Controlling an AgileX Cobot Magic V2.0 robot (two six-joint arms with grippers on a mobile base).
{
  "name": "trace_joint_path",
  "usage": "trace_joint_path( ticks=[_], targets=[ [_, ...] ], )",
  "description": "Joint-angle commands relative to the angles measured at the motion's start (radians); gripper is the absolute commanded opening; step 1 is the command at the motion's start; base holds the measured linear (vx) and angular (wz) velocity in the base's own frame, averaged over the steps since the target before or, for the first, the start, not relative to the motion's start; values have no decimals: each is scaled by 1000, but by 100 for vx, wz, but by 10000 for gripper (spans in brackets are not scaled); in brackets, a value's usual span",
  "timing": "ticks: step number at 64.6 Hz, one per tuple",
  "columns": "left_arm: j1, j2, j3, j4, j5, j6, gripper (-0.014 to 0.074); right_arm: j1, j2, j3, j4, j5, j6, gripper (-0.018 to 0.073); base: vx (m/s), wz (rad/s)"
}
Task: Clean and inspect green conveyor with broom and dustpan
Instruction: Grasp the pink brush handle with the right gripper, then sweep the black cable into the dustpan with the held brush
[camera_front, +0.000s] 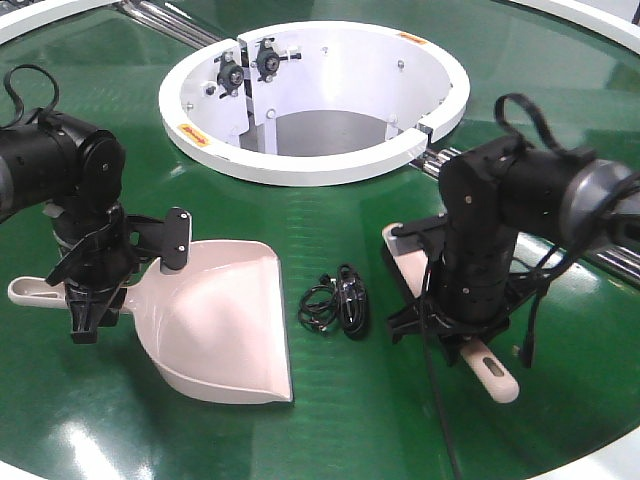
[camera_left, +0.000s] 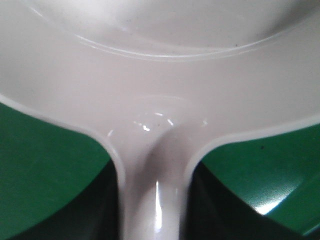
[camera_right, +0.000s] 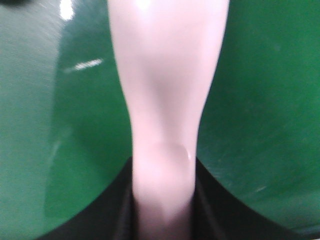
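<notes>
On the green conveyor (camera_front: 330, 425), the left gripper (camera_front: 88, 315) clamps the dustpan (camera_front: 225, 330) handle and the right gripper (camera_front: 458, 340) clamps the broom (camera_front: 492, 370). The wire tangle (camera_front: 335, 302) between them (likely springy) could snag and skid past the scoop.

From the front camera, my right arm (camera_front: 480, 260) covered most of the broom (camera_front: 498, 378); I saw only its handle end at 5 o'clock of the wrist and a corner at 10 o'clock. The right wrist view was soft, with the broom cut off at 12 o'clock. The left wrist view cropped the dustpan (camera_left: 160, 75) at 12, 3 and 9 o'clock. The black tangle (camera_front: 335, 300) by the dustpan's mouth was too small to identify.
</notes>
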Motion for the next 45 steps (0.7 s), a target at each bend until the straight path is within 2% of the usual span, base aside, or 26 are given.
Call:
trace_joint_path(
  ticks=[1, 12, 23, 34, 45],
  targets=[
    [-4, -50, -28, 11, 52, -4, -6, 9, -19, -27, -4, 22, 22, -6, 0, 0],
    [-4, -50, -28, 10, 52, -4, -6, 38, -7, -47, 12, 18, 25, -6, 0, 0],
    [-4, -50, -28, 10, 52, -4, -8, 75, 34, -123, 23, 84, 25, -4, 0, 0],
    [-4, -50, -28, 10, 52, -4, -8, 143, 87, -200, 47, 86, 25, -4, 0, 0],
    [-4, -50, -28, 10, 52, -4, -8, 231, 154, -292, 136, 86, -19, -4, 0, 0]
  ],
)
